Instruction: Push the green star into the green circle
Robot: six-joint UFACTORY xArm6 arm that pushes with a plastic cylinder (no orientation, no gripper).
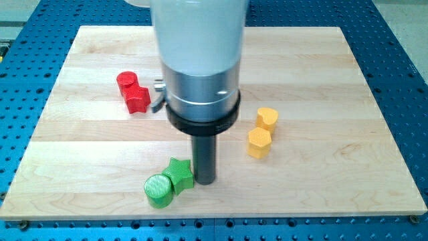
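Observation:
The green star point(179, 173) lies near the board's bottom edge, touching the green circle point(159, 190), a ribbed round block just below and to the left of it. My tip point(204, 181) stands right against the star's right side. The rod rises from there into the wide white and silver arm body that covers the middle of the board.
A red round block point(126, 81) and a red star-like block point(138, 98) sit together at the upper left. A yellow heart point(267, 118) and a yellow hexagon point(259, 142) sit at the right. The wooden board point(348, 174) rests on a blue perforated table.

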